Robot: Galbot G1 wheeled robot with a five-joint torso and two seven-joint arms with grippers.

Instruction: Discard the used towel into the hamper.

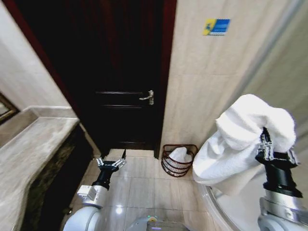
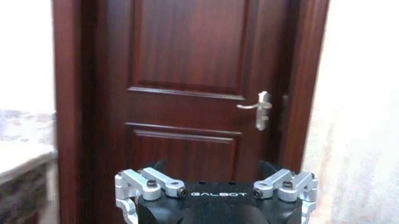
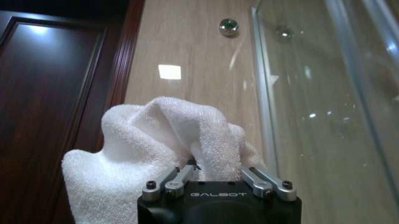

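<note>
Right hand (image 1: 267, 141) is up high, clamped on the white towel (image 1: 236, 144) that drapes over it. Left hand (image 1: 111, 162) hangs low, fingers spread apart. The hamper (image 1: 178, 160) sits on the floor (image 1: 139, 185) against the tiled wall (image 1: 202, 96), beside the door (image 1: 120, 72).

- The used towel (image 1: 236, 144): white terry cloth, bunched and folded over itself, held up in the air at the right of the head view. Its upper folds are pinched between the fingers of the right gripper (image 1: 266, 139), and the rest hangs down in a loose drape.
- The hamper (image 1: 178, 160): a small round dark red-brown wire basket with open-mesh sides, standing upright on the tiled floor against the wall just beside the door frame. Something white lies inside it.
</note>
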